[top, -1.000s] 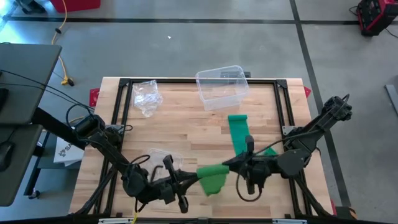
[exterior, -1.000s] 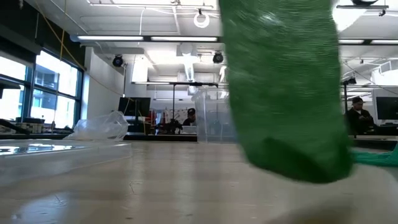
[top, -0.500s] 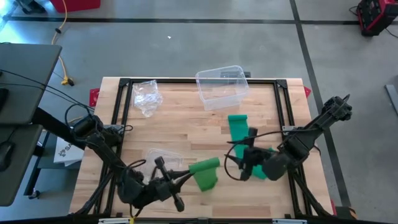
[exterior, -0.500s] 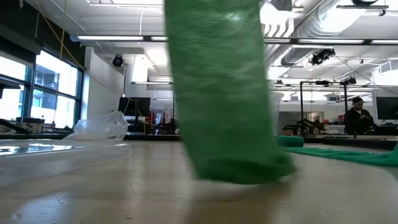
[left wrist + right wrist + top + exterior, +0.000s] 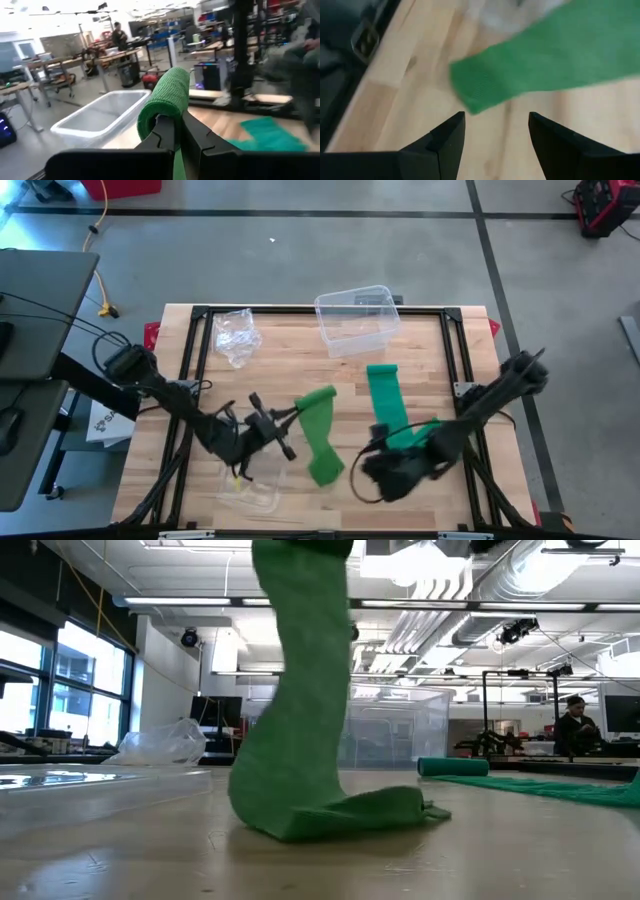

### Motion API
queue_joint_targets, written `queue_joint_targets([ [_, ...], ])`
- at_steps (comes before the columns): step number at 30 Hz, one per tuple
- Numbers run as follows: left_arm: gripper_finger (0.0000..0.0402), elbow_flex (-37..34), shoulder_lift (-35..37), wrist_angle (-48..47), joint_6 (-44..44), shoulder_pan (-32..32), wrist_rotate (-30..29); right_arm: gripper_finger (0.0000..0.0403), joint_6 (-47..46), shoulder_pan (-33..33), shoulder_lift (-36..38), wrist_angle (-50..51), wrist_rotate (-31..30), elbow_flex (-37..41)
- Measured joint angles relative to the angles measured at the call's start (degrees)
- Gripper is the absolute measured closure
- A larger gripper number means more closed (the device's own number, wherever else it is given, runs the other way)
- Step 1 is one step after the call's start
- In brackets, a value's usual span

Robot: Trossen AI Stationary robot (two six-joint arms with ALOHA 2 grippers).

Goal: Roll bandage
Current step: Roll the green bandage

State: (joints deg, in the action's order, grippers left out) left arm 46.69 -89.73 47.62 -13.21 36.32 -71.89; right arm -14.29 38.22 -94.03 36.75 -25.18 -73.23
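High view: left gripper (image 5: pixel 290 420) clamped on upper end of green bandage (image 5: pixel 318 438), lifted centre-table; lower end draped on tabletop. Right gripper (image 5: pixel 372 472) half open, empty, near right. Soft, light, limp fabric; best gripped at free end.

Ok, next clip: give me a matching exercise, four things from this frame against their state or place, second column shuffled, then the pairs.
Things:
1. left gripper
2. right gripper
3. clear plastic bin
4. crumpled plastic bag

States or places:
A. open, holding nothing, at the table's near right
B. far side of the table, middle
C. shut on the green bandage, lifting one end
D. far left part of the table

Pairs: 1-C, 2-A, 3-B, 4-D
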Motion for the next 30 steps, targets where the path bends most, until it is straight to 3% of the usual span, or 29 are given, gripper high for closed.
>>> queue_joint_targets([
  [6,0.0401,-8.4,3.1,0.0,6.1,-2.3,2.2,0.0194,9.9,-6.6,-13.4,-12.7,16.8,0.0],
  [11,0.0399,-11.5,3.3,-0.4,9.8,-1.6,2.3,0.0195,13.2,-11.9,-20.4,-22.5,26.5,0.0],
  [18,0.0396,-11.5,3.4,-4.1,13.1,-1.7,2.3,0.0207,14.5,-11.6,-24.9,-23.6,26.8,-0.1],
  [21,0.0396,-11.5,3.3,-4.5,13.2,-1.9,2.1,0.0256,12.6,-10.6,-25.2,-23.3,24.5,-0.2],
  [25,0.0396,-11.5,3.3,-5.4,13.6,-1.9,2.1,0.0371,9.2,-9.3,-24.6,-22.8,22.2,-0.2],
  [30,0.0395,-11.5,3.3,-14.1,21.0,-2.0,3.9,0.0392,2.1,-6.5,-19.4,-18.0,20.7,-1.1],
])
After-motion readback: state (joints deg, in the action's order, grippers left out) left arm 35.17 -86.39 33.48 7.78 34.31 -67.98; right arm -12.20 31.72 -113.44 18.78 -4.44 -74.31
